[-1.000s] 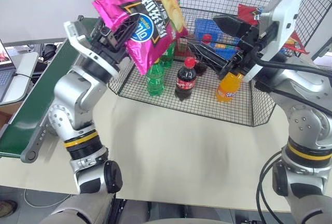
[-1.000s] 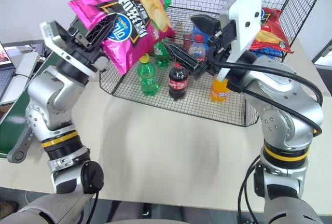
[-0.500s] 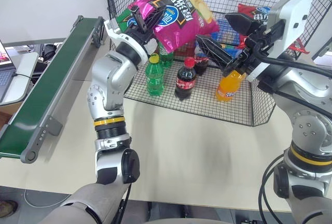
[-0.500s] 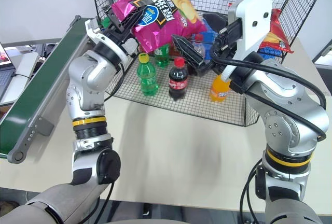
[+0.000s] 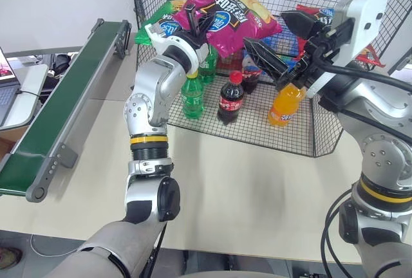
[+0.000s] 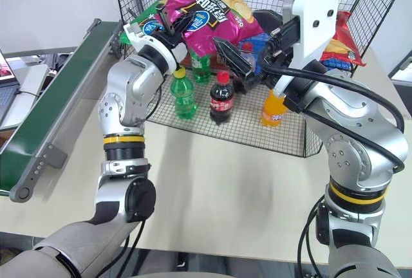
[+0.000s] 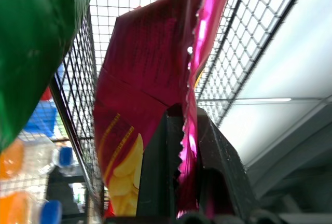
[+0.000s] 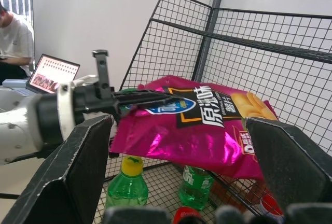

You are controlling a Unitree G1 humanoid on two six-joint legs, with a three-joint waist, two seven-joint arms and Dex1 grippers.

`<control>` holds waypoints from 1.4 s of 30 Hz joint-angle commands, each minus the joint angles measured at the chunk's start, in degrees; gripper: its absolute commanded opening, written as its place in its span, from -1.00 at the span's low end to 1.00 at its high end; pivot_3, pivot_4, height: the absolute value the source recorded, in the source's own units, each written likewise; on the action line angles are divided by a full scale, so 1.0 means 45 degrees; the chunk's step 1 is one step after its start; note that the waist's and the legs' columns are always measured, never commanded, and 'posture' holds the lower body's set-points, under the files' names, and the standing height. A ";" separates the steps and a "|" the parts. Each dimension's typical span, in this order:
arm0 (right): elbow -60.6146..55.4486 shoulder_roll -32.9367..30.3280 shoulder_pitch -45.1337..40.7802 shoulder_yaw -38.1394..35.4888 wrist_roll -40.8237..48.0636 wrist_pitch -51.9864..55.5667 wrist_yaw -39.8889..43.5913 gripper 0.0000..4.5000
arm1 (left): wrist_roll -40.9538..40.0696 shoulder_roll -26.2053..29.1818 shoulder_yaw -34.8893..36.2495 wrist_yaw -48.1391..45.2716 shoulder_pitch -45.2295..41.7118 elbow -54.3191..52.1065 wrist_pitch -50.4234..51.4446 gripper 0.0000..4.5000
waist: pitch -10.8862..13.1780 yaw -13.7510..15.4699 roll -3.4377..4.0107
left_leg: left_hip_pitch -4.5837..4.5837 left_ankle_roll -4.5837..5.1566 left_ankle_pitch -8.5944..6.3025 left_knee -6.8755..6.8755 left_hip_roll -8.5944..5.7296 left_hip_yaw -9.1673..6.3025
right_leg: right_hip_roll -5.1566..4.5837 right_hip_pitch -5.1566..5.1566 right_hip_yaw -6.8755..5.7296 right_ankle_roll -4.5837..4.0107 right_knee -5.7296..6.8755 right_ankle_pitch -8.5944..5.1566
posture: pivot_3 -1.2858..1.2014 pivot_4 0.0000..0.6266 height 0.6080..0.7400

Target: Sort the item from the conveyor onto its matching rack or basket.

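Note:
The item, a magenta-pink chip bag [image 5: 235, 14] with a blue oval logo, hangs almost flat over the left part of the black wire-mesh rack [image 5: 302, 138], above the bottles. My left gripper [image 5: 193, 26] is shut on the bag's crimped edge, and the left wrist view shows the seam pinched between its fingers [image 7: 155, 146]. My right gripper [image 5: 283, 41] stands open just right of the bag, over the rack, with nothing between its fingers. The dark-green conveyor [image 5: 58, 104] runs along the left and has nothing on it.
Inside the rack stand a green bottle [image 5: 191, 96], a cola bottle [image 5: 231, 99] and an orange bottle [image 5: 283, 105]. A green chip bag [image 5: 152, 26] lies at the rack's back left and a red chip bag [image 6: 338, 38] at its right. A person sits by a laptop [image 8: 52, 73].
My left arm has swung the pink bag forward and to the right, from the rack's left edge to over its inside, and the bag has tipped flatter. The right gripper has stayed in place, open.

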 commanded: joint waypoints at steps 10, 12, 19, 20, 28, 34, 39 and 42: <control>-0.0149 0.0284 -0.0212 0.0069 -0.0165 -0.0364 -0.0222 1.00 | 0.2047 -0.0054 0.0068 -0.1909 -0.0895 0.0998 0.0639 -0.87 | 0.0001 -0.0009 0.0001 | -0.0006 -0.0016 0.0009 -0.0006 0.0006 -0.0008 | 0.0007 -0.0004 0.0001 0.0000 0.0001 0.0000 | 0.03 -0.52 1.00; -0.0115 0.0320 -0.0231 0.0100 -0.0185 -0.0376 -0.0208 1.00 | 0.2098 -0.0099 0.0146 -0.2118 -0.0883 0.0775 0.0755 -0.59 | 0.0001 -0.0012 0.0002 | -0.0007 -0.0016 0.0010 -0.0009 0.0008 -0.0008 | 0.0009 -0.0005 0.0001 0.0000 0.0002 0.0000 | 0.03 -0.52 1.00; -0.0037 0.0403 -0.0257 0.0158 -0.0214 -0.0386 -0.0121 1.00 | 0.1258 -0.0183 0.0358 -0.1795 -0.0040 -0.1134 0.1644 0.68 | 0.0001 -0.0024 0.0003 | -0.0004 -0.0018 0.0010 -0.0014 0.0027 -0.0009 | 0.0010 -0.0005 0.0006 0.0000 0.0006 0.0000 | 0.03 -0.52 1.00; 0.0014 0.0439 -0.0272 0.0189 -0.0216 -0.0405 -0.0095 1.00 | 0.0948 -0.0167 0.0394 -0.1599 0.0248 -0.1671 0.1773 0.90 | 0.0001 -0.0019 0.0003 | -0.0003 -0.0022 0.0013 -0.0014 0.0030 -0.0010 | 0.0011 -0.0005 0.0006 0.0000 0.0008 0.0000 | 0.03 -0.52 1.00; 0.0420 0.0706 -0.0415 0.0409 -0.0299 -0.0678 0.0225 1.00 | -0.1200 0.0281 0.0116 0.0468 0.2352 -0.5065 0.2123 0.98 | 0.0000 -0.0030 0.0005 | -0.0001 -0.0023 0.0013 -0.0012 0.0047 -0.0019 | 0.0021 -0.0005 0.0018 0.0000 0.0017 0.0000 | 0.03 -0.52 1.00; 0.0863 0.0706 -0.0496 0.0669 -0.0544 -0.1093 0.0634 1.00 | -0.2963 0.1043 -0.0296 0.1763 0.3454 -0.6674 0.1823 0.98 | 0.0000 0.0001 0.0005 | -0.0007 -0.0019 0.0011 -0.0008 0.0047 -0.0029 | 0.0023 -0.0003 0.0027 -0.0001 0.0017 0.0001 | 0.03 -0.52 1.00; 0.1554 -0.0127 -0.0781 0.1785 -0.2174 -0.2337 0.1579 1.00 | -0.3726 0.3799 0.0238 0.1517 0.3973 -0.7858 0.3903 0.98 | 0.0003 -0.0059 0.0012 | 0.0000 -0.0019 0.0011 -0.0009 0.0051 -0.0031 | 0.0036 -0.0004 0.0032 -0.0001 0.0017 0.0001 | 0.03 -0.52 1.00; 0.1963 -0.0713 -0.0897 0.2701 -0.3496 -0.3648 0.2335 1.00 | -0.3726 0.6204 0.0666 0.0324 0.3785 -0.7294 0.5468 0.98 | 0.0006 -0.0094 0.0018 | 0.0017 -0.0019 0.0011 -0.0017 0.0052 -0.0037 | 0.0061 -0.0004 0.0030 -0.0001 0.0019 0.0000 | 0.03 -0.52 1.00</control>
